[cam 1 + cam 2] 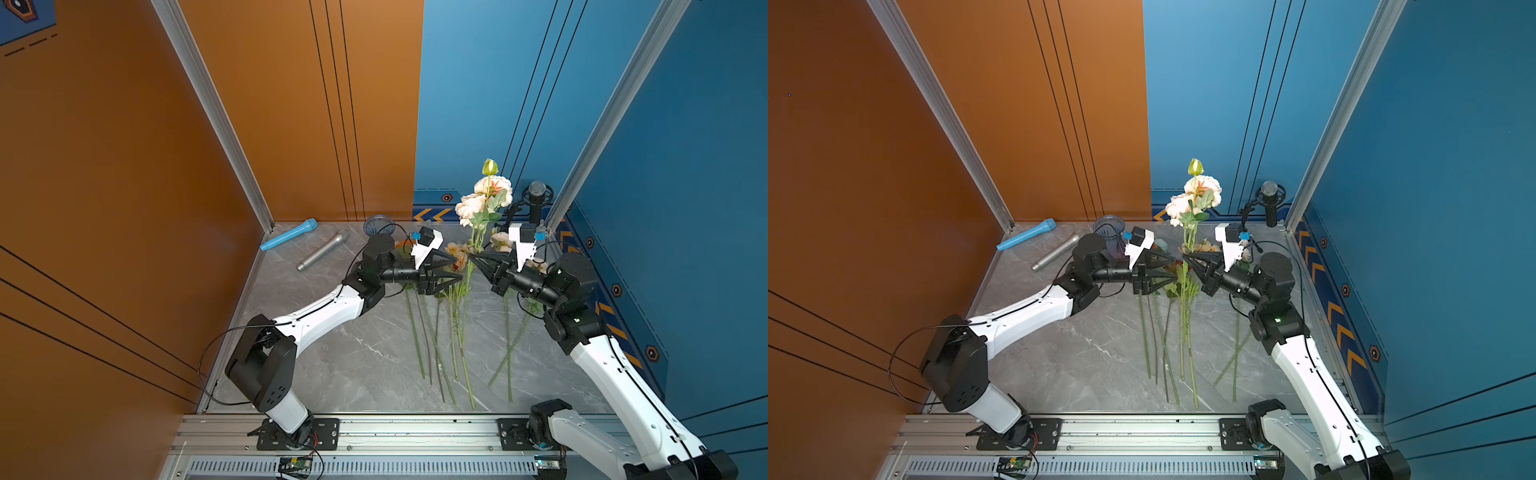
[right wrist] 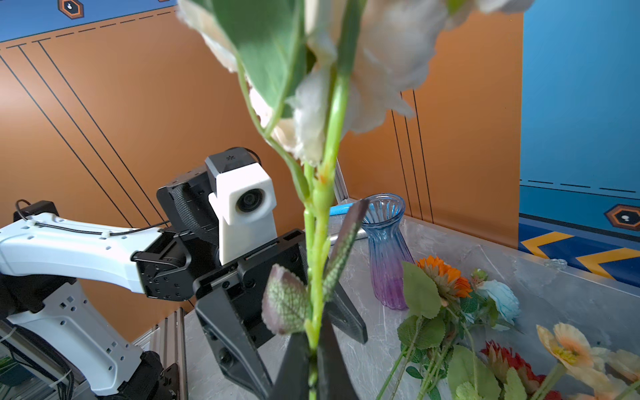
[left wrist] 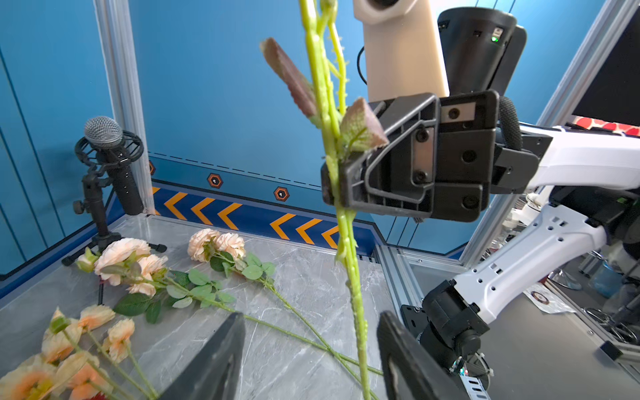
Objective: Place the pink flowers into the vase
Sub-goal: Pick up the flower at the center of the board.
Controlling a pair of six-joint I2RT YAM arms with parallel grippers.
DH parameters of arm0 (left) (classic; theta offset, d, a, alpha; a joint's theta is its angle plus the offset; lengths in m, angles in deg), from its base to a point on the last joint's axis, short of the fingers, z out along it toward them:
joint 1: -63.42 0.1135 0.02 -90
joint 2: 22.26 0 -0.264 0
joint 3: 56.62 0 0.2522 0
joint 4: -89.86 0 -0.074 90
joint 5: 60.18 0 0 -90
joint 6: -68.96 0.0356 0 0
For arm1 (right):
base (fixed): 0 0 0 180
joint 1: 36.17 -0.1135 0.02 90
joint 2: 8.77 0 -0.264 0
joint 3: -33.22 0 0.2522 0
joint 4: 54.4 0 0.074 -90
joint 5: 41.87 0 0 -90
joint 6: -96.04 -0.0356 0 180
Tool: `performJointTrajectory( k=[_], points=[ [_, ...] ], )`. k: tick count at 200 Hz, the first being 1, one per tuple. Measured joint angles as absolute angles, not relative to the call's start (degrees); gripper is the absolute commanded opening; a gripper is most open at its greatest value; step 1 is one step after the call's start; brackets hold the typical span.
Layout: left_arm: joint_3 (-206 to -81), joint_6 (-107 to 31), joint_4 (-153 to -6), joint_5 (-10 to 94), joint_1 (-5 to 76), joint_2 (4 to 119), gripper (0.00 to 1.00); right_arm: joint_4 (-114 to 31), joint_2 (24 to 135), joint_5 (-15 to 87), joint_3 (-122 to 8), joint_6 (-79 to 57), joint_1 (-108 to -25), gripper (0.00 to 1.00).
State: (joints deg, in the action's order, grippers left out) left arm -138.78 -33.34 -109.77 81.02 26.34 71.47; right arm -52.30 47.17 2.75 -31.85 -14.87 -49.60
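One pink stem [image 1: 471, 208] is clamped upright in right gripper [image 1: 474, 256], well apart from vase [image 2: 386, 249]. Left gripper [image 1: 459, 268] jaws are half-open just short of same stem. Vase is empty; two pink stems [image 3: 214, 244] are left flat.

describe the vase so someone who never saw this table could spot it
On the grey marble tabletop, look along the far edge under the orange wall. Beside the silver microphone stands a ribbed glass vase. It alone is see-through, blue on top fading to purple.
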Motion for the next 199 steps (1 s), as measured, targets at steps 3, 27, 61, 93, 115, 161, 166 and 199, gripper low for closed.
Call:
performJointTrajectory(
  k=[3, 27, 61, 93, 115, 161, 166, 199],
  points=[
    [-138.94, -33.56, -110.23, 81.21, 26.34, 71.74, 0.6, -52.3, 47.17, 2.68, -31.85, -14.85, -49.69, 0.0],
    [-141.62, -35.96, -113.51, 82.83, 26.34, 74.36, 0.58, -52.32, 47.43, 2.14, -31.88, -15.04, -50.17, 0.0],
    [-145.38, -38.08, -116.63, 84.19, 26.14, 76.89, 0.53, -52.87, 47.83, 2.03, -31.92, -15.02, -50.54, 0.0],
    [-147.0, -39.17, -117.44, 85.19, 25.88, 78.16, 0.49, -53.59, 47.83, 2.9, -32.09, -15.0, -50.65, 0.0],
    [-147.0, -39.61, -117.79, 85.59, 25.84, 78.16, 0.46, -53.76, 47.83, 3.05, -32.14, -14.91, -50.8, 0.0],
    [-147.0, -40.55, -118.53, 86.5, 25.59, 78.16, 0.28, -53.78, 48.15, 3.36, -32.58, -14.8, -50.87, 0.0],
    [-147.0, -40.73, -118.6, 86.7, 25.57, 78.16, 0.27, -53.78, 48.15, 3.36, -32.58, -14.82, -50.87, 0.0],
    [-147.0, -41.01, -118.86, 87.6, 25.51, 78.16, 0.21, -53.76, 48.2, 3.45, -32.58, -14.76, -50.87, 0.0]
  ],
)
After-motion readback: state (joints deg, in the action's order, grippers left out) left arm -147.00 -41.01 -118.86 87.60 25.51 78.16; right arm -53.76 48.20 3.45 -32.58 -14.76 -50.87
